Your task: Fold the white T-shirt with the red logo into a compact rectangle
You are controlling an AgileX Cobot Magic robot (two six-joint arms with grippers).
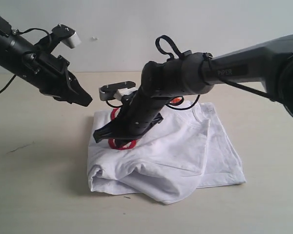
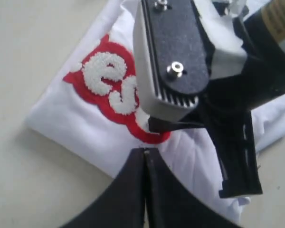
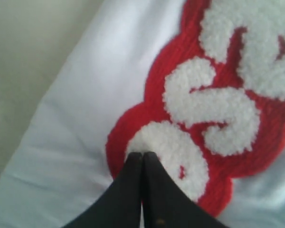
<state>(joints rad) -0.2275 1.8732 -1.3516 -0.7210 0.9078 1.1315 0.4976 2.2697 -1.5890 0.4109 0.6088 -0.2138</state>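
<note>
Two black grippers over one garment.

Exterior view: white T-shirt (image 1: pixel 176 156) lying rumpled and partly folded on a pale table (image 1: pixel 39 195), from centre out to 4 o'clock, thickest fold at 6 o'clock. At the shirt's 9 o'clock edge, a sliver of red logo (image 1: pixel 121 144). Stretched across from 3 o'clock, right gripper (image 1: pixel 98 137), fingers pressed together, tip down by the logo. Up at 10 o'clock, left gripper (image 1: pixel 86 101), clear of the cloth, fingers likewise together, holding nothing.

Left wrist view: closed fingers (image 2: pixel 128 190) hovering above white cloth, logo letters (image 2: pixel 109 80) just ahead, right gripper's black body close alongside.

Right wrist view: closed fingertips (image 3: pixel 128 190) at a fuzzy white letter of the logo (image 3: pixel 213 109), nothing pinched; touching or just above, impossible to tell.

Judged to handle as light, limp, thin cotton: sure to sag and drag, not fragile, unlikely to slip. Fuzzy lettering probably thicker and stiffer. Best pinched at a plain hem or fold corner, all layers together, away from the lettering.
</note>
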